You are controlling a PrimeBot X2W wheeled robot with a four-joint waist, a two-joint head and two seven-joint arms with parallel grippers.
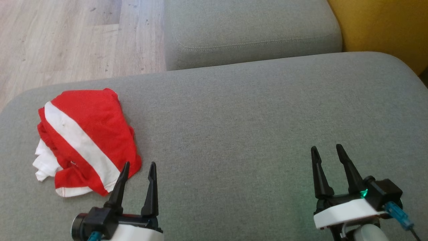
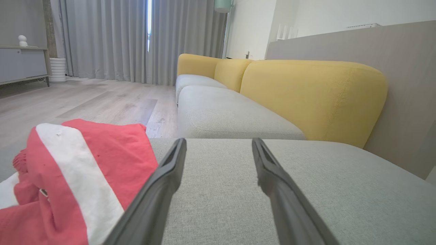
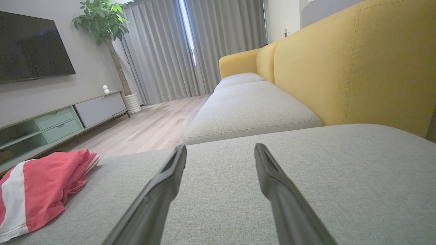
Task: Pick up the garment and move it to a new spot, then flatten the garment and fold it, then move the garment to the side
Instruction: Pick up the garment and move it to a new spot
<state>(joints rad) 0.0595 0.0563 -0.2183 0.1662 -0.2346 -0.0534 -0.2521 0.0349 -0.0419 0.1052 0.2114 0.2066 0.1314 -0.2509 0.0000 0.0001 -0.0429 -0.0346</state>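
The crumpled red-and-white fabric garment is lying near the left edge of the grey fabric sofa cushion, so the left gripper is hovering just beside it, spread apart probably for grasping, while the right gripper, equally spread, is idling toward the cushion's right.

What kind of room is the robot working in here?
Probably a home living room: a grey-and-yellow sofa, a wall-mounted TV over a low cabinet, and a potted tree beside floor-length curtains.
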